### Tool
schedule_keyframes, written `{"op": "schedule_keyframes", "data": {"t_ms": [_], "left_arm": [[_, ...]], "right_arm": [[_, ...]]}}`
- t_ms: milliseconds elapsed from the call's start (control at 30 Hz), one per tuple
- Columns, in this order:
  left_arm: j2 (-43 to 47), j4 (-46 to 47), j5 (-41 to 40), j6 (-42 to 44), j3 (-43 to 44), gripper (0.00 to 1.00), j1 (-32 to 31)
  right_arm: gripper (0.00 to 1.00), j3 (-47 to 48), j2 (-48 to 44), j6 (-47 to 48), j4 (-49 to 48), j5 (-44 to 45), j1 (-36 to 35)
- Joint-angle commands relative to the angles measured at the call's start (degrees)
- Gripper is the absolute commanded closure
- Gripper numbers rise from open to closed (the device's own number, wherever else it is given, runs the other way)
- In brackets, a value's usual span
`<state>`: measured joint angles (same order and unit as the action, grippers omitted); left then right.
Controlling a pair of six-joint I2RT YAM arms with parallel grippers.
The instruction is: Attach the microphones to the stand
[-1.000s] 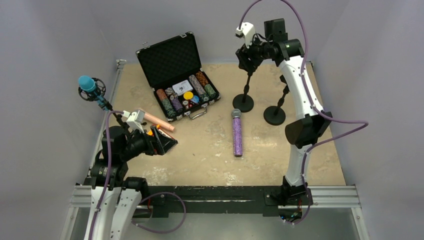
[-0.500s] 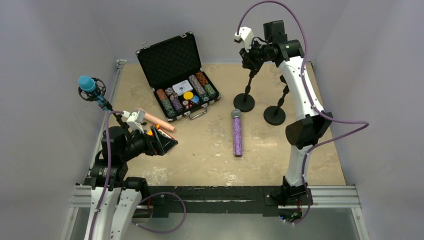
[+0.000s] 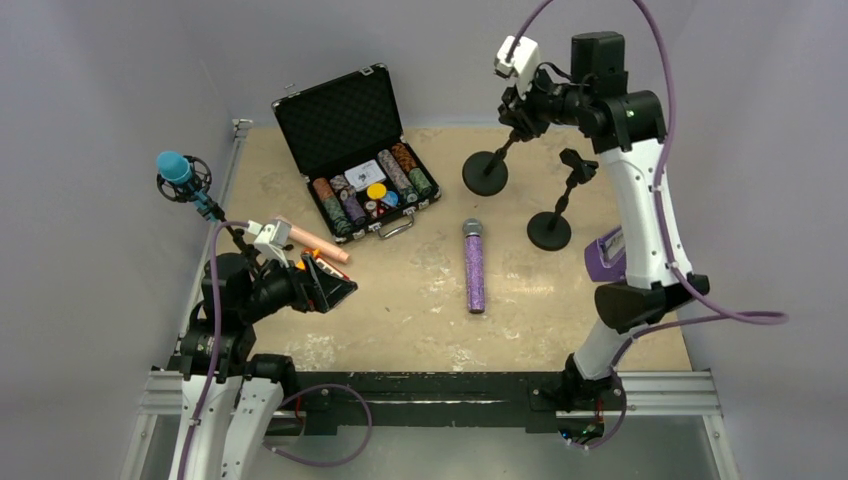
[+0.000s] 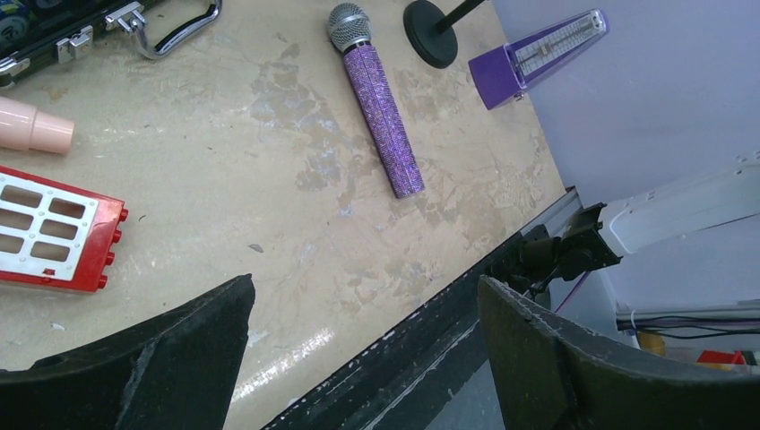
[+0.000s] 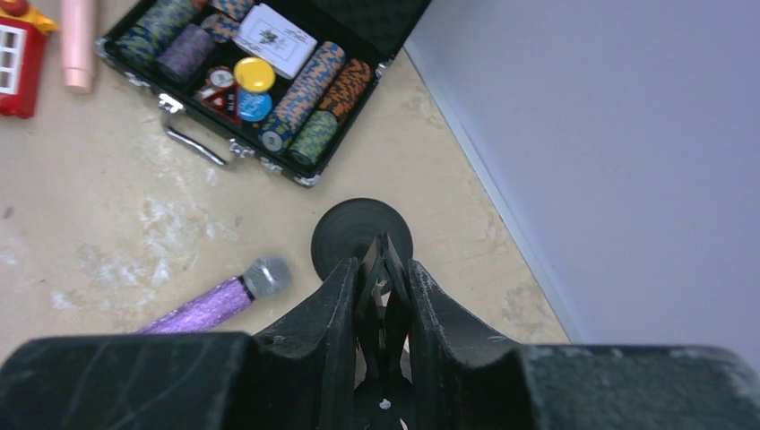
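CHANGE: my right gripper [image 5: 385, 269] has pinched shut on the stand [image 3: 485, 172] at its top clip and shifted it toward the far edge (lifted or dragged, I can't tell) | LEFT: left gripper [image 4: 363, 296] gaping, empty | MIC: purple microphone [image 3: 474, 267] lying flat between the arms, unmounted | MEANING: stand being repositioned first, I'd judge

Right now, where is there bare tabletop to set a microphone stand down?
Widest bare patch: the near strip between the purple microphone and the front rail. Also bare: left of the chip case, toward the far-left corner. Crowded: around the pink microphone and red block, and at right between the free stand and metronome.
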<state>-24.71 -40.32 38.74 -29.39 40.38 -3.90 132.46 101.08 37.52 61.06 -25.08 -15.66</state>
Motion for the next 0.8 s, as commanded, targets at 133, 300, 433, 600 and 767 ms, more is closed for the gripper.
{"op": "schedule_keyframes", "data": {"t_ms": [133, 300, 433, 600, 767], "left_arm": [[0.5, 2.3, 3.2, 2.7, 1.4, 0.02, -0.3], [0.2, 5.5, 5.0, 1.1, 0.6, 0.03, -0.3], [0.2, 7.6, 6.3, 1.0, 0.3, 0.03, -0.3], [-0.3, 8.8, 7.9, 1.3, 1.1, 0.03, -0.3], [-1.0, 10.4, 8.4, -0.1, 0.7, 0.03, -0.3]], "right_arm": [[1.0, -10.9, -16.9, 4.1, 5.3, -9.9, -1.3], [1.0, -20.0, -25.9, 7.4, 11.1, -11.1, -1.2], [1.0, -27.5, -31.9, 9.3, 13.8, -11.0, -1.3], [1.0, -38.3, -37.6, 9.7, 12.6, -7.9, -1.2], [1.0, -46.8, -40.5, 8.4, 8.2, -8.2, -1.2]]}}
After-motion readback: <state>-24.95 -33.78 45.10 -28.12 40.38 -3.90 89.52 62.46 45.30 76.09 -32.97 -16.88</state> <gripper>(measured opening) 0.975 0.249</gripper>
